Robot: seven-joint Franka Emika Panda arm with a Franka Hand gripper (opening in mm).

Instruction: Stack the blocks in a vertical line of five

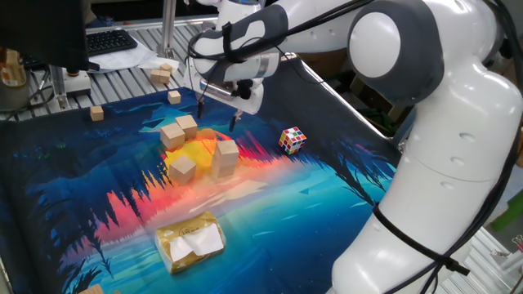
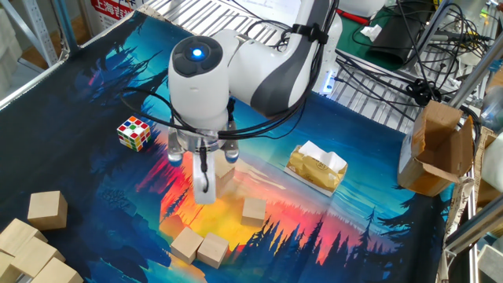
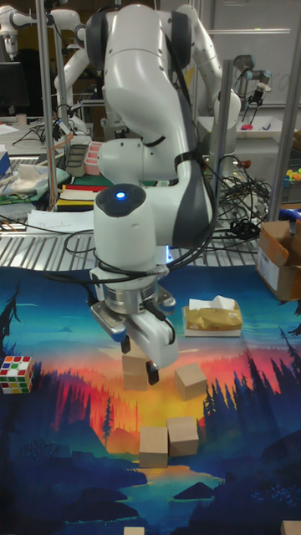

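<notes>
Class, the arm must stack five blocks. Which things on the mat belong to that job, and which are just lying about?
Job: stack of two blocks; three loose blocks; open gripper.
Lying about: puzzle cube; tissue pack; small cubes.

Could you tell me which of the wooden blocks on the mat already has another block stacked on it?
The block nearest the puzzle cube: it stands two high, while the other three blocks each sit singly on the mat.
</notes>
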